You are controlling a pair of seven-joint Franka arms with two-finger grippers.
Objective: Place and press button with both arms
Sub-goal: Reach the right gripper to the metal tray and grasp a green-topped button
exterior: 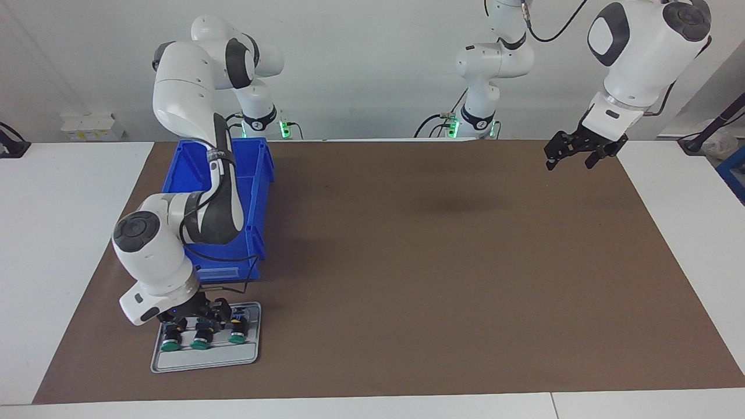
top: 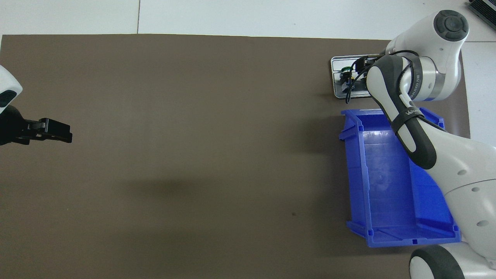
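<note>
a white table point(exterior: 52, 233) sits against a pale wall, most of its top covered by a wide brown mat point(exterior: 436, 262). two big white jointed arms come in from the wall side. the right arm point(exterior: 192, 116) bends out over a deep blue plastic bin point(exterior: 256, 174) at its own end of the table and reaches down past it. just beside the bin, farther from the robots, lies a small grey metal tray point(exterior: 204, 361) with three green-capped push-buttons point(exterior: 201, 337) lying in a row on it, caps pointing away from the robots. the right gripper point(exterior: 201, 311) is low over the bluish ends of those buttons, its fingers spread; i cannot tell whether it touches one. the left arm waits, its left gripper point(exterior: 573, 158) hanging spread open above the mat's corner at the other end.
</note>
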